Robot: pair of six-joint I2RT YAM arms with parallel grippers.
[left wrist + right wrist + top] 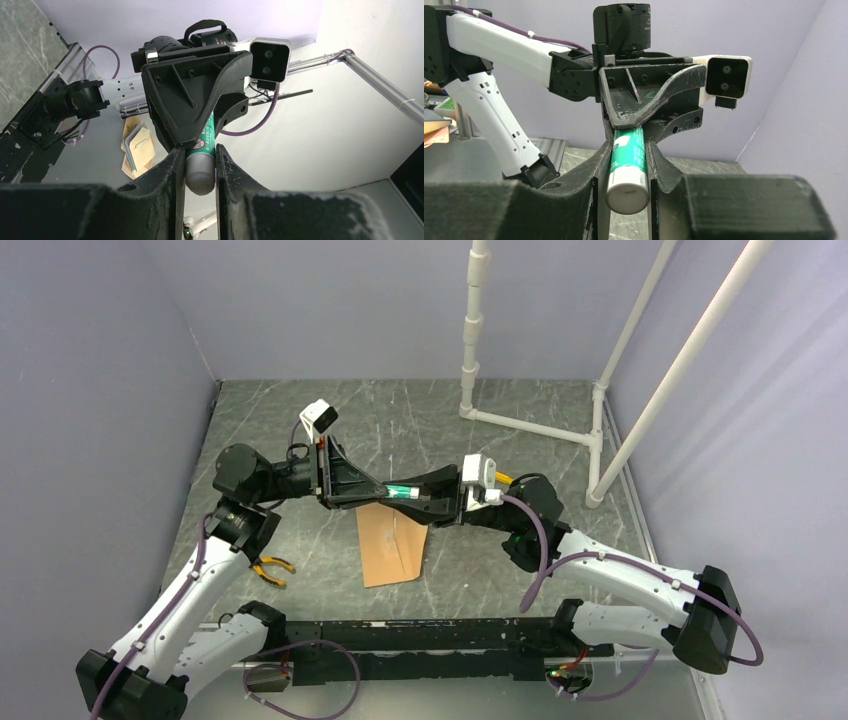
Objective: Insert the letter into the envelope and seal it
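The brown envelope [392, 545] lies flat on the marble table, with one diagonal seam showing. The letter is not in view as a separate sheet. Both grippers meet tip to tip high in the air above the envelope's far end and hold one green glue stick [400, 491] between them. My left gripper [390, 489] is shut on its grey cap end [200, 172]. My right gripper [412, 496] is shut on its green body near the white base [626, 192]. In each wrist view the other gripper's fingers clamp the far end of the stick.
Yellow-handled pliers [270, 568] lie at the left near the left arm. A white pipe frame [530, 425] stands at the back right. Purple walls close the table on three sides. A stack of paper envelopes [136, 150] shows beyond the table in the left wrist view.
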